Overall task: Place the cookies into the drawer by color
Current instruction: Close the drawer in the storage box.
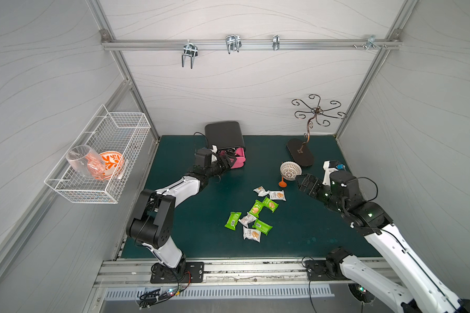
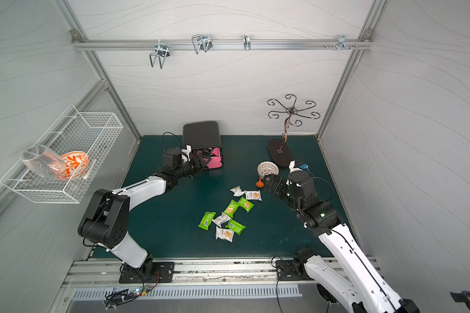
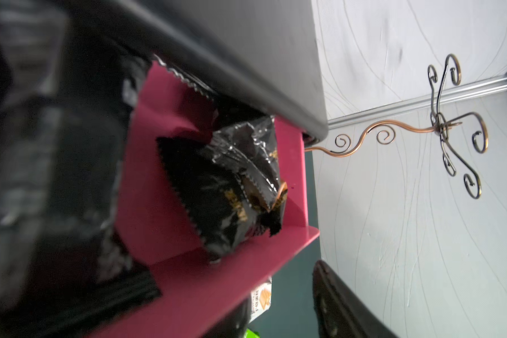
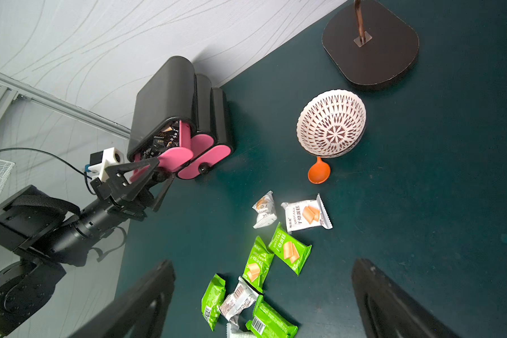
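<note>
Counting eight cookies [image 1: 256, 208] loose near the middle of the dark green mat [image 1: 187, 238], a little toward its front edge: four bright green, four white. Pillow-shaped, crimped and saw-toothed at both ends; some overlapping in the nearer cluster, two white ones lying at the far end of the group. Showing tan square biscuits printed on a green packet [image 4: 290, 248] and on a white packet [image 4: 306, 213]. Reading "DRYCAKE" along that white wrapper, beside larger Chinese characters; barcodes on the backs of two green ones and one white one.

Finding more in the top drawer [image 3: 158, 210], pulled out of the black cabinet [image 1: 223, 134] at the mat's back edge, left of centre: several black packets [image 3: 226, 187], glossy and creased, with gold lettering too blurred to read. Pink inside and on its front, with two more pink drawer fronts below it.

Seeing the left gripper [image 4: 164, 171] right at that drawer's front, jaws parted with nothing visible between them. Seeing the right gripper [image 1: 298, 183] over the mat's right half, jaws spread wide and empty, just beside a white patterned bowl [image 1: 291, 170] and an orange piece [image 1: 282, 184] tucked against the bowl's rim. Behind these, near the back right corner, a dark flat-based stand [image 1: 300, 155] with curled copper hooks.
</note>
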Available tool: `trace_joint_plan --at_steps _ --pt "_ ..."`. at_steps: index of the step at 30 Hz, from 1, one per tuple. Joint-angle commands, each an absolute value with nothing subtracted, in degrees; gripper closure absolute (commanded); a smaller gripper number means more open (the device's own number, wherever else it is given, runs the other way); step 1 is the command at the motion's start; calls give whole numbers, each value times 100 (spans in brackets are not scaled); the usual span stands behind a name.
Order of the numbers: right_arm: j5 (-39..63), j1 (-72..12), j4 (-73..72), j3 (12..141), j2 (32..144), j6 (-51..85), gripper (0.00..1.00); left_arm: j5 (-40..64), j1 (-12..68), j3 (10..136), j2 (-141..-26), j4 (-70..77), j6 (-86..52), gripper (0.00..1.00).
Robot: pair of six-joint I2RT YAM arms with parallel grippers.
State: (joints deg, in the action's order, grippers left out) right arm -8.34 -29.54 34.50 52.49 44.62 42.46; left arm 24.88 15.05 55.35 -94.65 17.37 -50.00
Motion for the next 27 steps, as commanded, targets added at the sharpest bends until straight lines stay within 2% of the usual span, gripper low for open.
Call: trace_joint_plan --at_steps 1,6,9,11,12,13,15,16,27 --pt "-913 -2925 3527 5418 4386 4168 1 2265 1363 5823 -9529 1960 -5052 24" --pt "-928 -2926 3524 5406 4377 4173 1 2391 1346 5528 -9170 1872 -5054 12" --pt "-936 -2926 3502 5375 4381 4184 1 2296 1346 5117 -8743 1727 -5005 12" --pt "-924 -2927 3482 5361 4389 4191 1 2140 1336 4858 -8397 1584 -4984 21" --pt "-923 -2926 3465 5361 4393 4192 1 2032 1334 4724 -8237 1556 -5029 29" --pt "-923 -2926 3451 5353 4403 4187 1 1967 1310 4596 -8101 1563 -5085 43" --pt "-902 -2925 3407 5344 4438 4197 1 1932 1284 4492 -7983 1580 -5212 91" --pt "-873 -2927 3390 5344 4468 4203 1 1971 1267 4513 -8000 1560 -5267 100" --pt "-828 -2926 3411 5372 4451 4198 1 1930 1198 5230 -9194 2846 -6291 100"
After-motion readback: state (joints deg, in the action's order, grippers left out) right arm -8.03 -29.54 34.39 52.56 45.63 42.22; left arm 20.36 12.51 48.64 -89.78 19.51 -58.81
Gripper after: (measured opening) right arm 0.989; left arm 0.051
